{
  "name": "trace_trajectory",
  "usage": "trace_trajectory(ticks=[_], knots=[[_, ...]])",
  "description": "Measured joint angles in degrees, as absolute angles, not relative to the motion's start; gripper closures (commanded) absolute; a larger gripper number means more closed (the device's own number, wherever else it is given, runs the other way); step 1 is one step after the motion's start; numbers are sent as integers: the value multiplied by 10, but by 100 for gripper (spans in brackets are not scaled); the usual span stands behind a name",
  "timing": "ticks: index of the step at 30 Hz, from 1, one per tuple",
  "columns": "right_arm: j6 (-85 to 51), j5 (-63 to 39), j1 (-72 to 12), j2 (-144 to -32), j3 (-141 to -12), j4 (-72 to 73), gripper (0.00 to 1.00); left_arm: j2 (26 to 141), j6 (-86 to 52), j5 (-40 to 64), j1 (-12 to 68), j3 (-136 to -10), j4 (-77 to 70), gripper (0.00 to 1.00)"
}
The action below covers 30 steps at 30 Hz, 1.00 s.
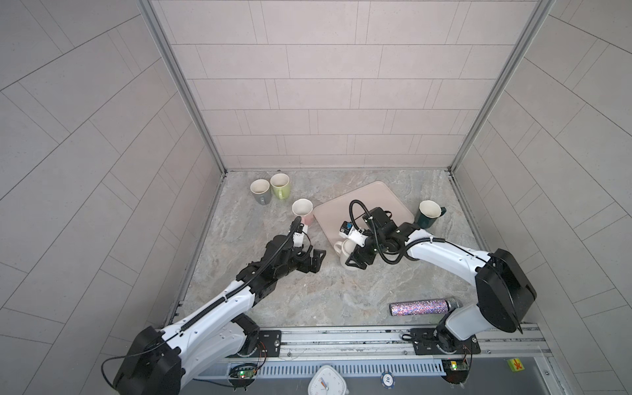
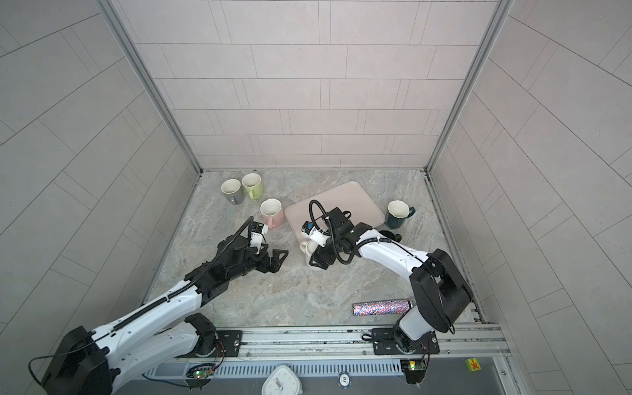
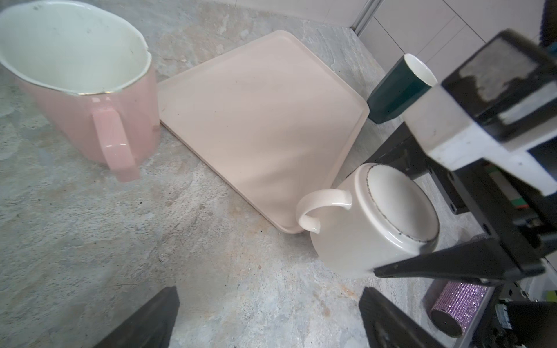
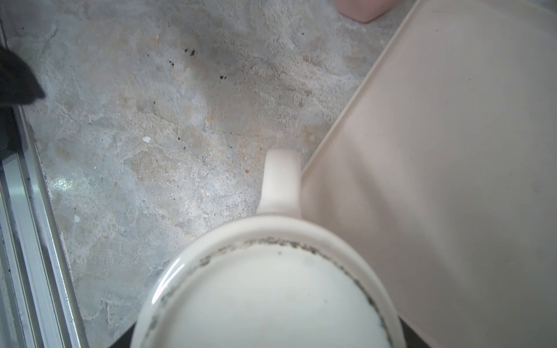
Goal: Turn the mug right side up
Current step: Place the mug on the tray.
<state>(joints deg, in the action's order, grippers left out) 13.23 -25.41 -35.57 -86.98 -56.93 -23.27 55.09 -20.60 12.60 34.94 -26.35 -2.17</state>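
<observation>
Top views. The white mug (image 1: 343, 253) stands mouth down on the tabletop (image 1: 307, 301), just off the near corner of the beige tray (image 1: 371, 196). The right claw (image 1: 354, 256) comes in from the right and grips the mug's body, one jaw on each side. The left claw (image 1: 313, 260) hangs apart to the left with jaws spread wide and nothing between them. A strip of bare tabletop lies between it and the mug. Open room: the near centre of the tabletop.

A glitter-covered cylinder (image 1: 422, 306) lies on its side by the near right edge. The grey mug (image 1: 260, 191) and green mug (image 1: 281, 185) stand close together in the far left corner. The pink mug (image 1: 302, 209) is just beside the tray's left corner, and the dark green mug (image 1: 428, 212) is off its right corner. All four are upright.

Left wrist. The mug's base faces up. Its handle (image 3: 322, 208) overlaps the tray's corner. One right-claw finger (image 3: 437, 265) lies against the mug's wall, and the other sits behind it.

Right wrist. The white mug (image 4: 271, 301) fills the lower frame. Its handle runs just beside the tray's edge, with bare tabletop to the other side.
</observation>
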Motion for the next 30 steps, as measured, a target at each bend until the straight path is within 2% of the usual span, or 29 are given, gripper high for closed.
trace_trajectory(ticks=[7, 19, 24, 30], knots=[[137, -256, -356, -861, -567, -235, 33, 611, -168, 186, 353, -268, -63, 16], [142, -278, -356, -861, -567, -236, 34, 734, -70, 260, 353, -311, -180, 18], [144, -273, -352, -857, -564, -242, 34, 789, -47, 291, 352, -342, -224, 28], [146, -270, -349, -855, -558, -251, 34, 818, -40, 307, 350, -347, -248, 28]])
